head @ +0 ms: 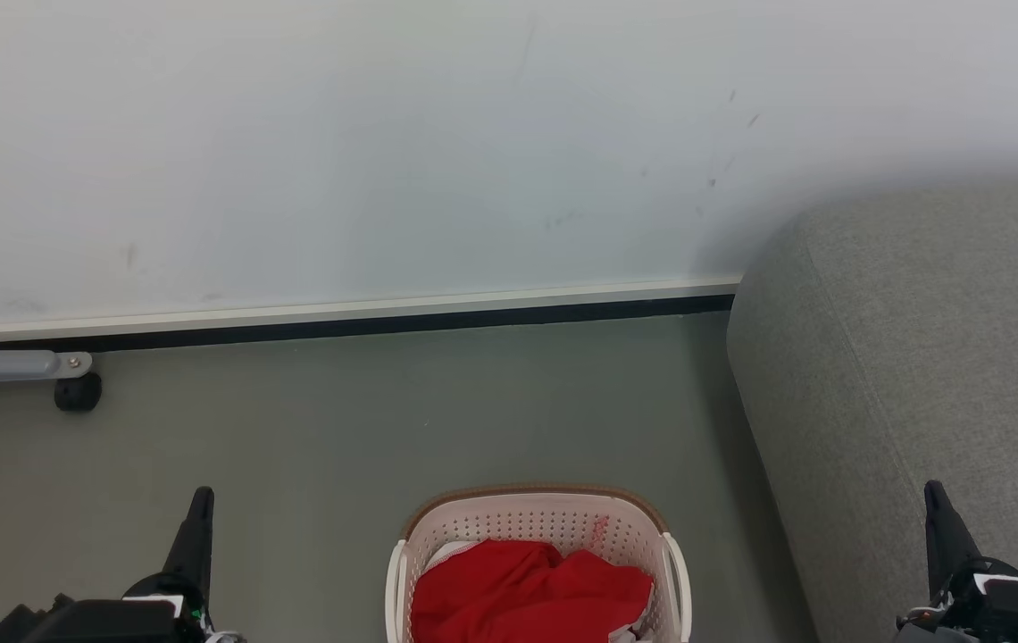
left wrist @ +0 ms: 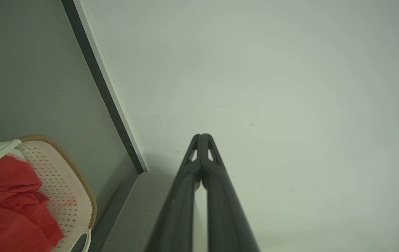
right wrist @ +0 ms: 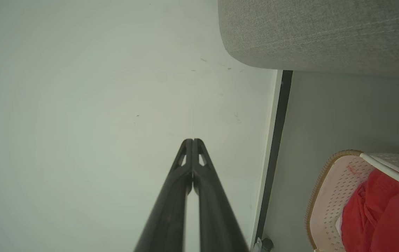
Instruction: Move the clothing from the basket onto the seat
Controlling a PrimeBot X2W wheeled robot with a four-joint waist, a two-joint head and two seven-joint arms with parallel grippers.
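Your left gripper (head: 203,493) at lower left and right gripper (head: 934,488) at lower right are pressed closed, empty, touching nothing. Clothing (head: 527,594) lies in the basket (head: 536,492) at bottom centre; the seat (head: 920,375) stands at right, a castor (head: 78,392) mid-left.
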